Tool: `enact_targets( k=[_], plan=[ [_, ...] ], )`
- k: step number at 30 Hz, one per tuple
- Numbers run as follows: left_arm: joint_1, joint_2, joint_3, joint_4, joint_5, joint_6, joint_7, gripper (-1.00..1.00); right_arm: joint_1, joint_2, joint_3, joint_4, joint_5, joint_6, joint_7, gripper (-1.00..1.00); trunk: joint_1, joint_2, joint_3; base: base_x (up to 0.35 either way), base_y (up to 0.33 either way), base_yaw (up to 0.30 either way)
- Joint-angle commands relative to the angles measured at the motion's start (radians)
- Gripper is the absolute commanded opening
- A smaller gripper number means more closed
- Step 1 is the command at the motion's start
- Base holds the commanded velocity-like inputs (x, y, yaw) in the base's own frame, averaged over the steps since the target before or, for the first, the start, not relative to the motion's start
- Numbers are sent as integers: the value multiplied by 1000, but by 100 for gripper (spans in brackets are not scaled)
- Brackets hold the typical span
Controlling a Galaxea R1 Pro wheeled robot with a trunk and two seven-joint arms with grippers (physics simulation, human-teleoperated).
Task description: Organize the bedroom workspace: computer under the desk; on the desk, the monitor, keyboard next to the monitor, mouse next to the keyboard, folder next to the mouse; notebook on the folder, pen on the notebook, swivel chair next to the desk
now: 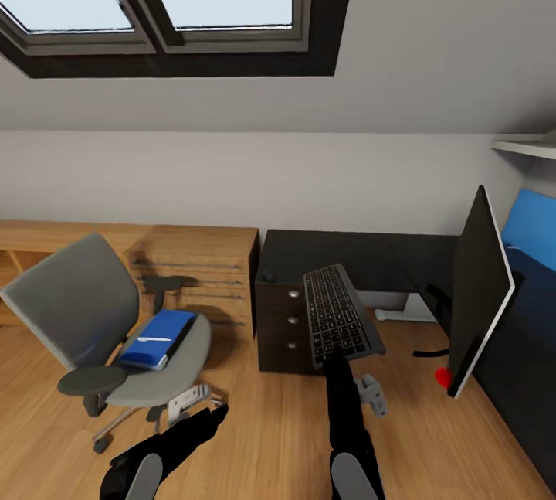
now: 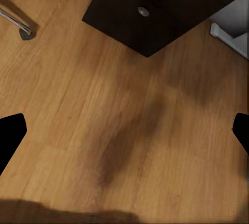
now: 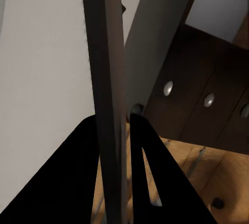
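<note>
Right gripper (image 3: 120,182) clamped on keyboard (image 1: 340,314) edge; left gripper (image 2: 124,130) spread wide, holding nothing

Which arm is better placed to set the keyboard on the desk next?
Right. The right gripper already clamps the keyboard, held up in front of the desk. The left gripper hangs open over bare floor, nearer the swivel chair.

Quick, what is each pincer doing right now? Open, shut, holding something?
Left pincer: open, holding nothing, over the wood floor.
Right pincer: shut on the keyboard, gripping its near edge.
</note>
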Motion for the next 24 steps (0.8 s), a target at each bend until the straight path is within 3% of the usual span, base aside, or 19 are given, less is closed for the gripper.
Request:
enact_targets(
  k=[1, 14, 24],
  plan=[
    [-1, 0, 0, -1, 11, 4, 9, 100, -1, 0, 2, -1, -4, -6, 0, -100, 1, -1, -2, 221, 0, -69],
    [-1, 0, 0, -1, 11, 4, 11, 100, -1, 0, -1, -4, -5, -7, 0, -100, 1, -1, -2, 32, 0, -7],
    [-1, 0, -2, -1, 11, 3, 10, 100, -1, 0, -2, -7, -5, -8, -1, -100, 1, -1, -2, 276, 0, 0]
  ],
)
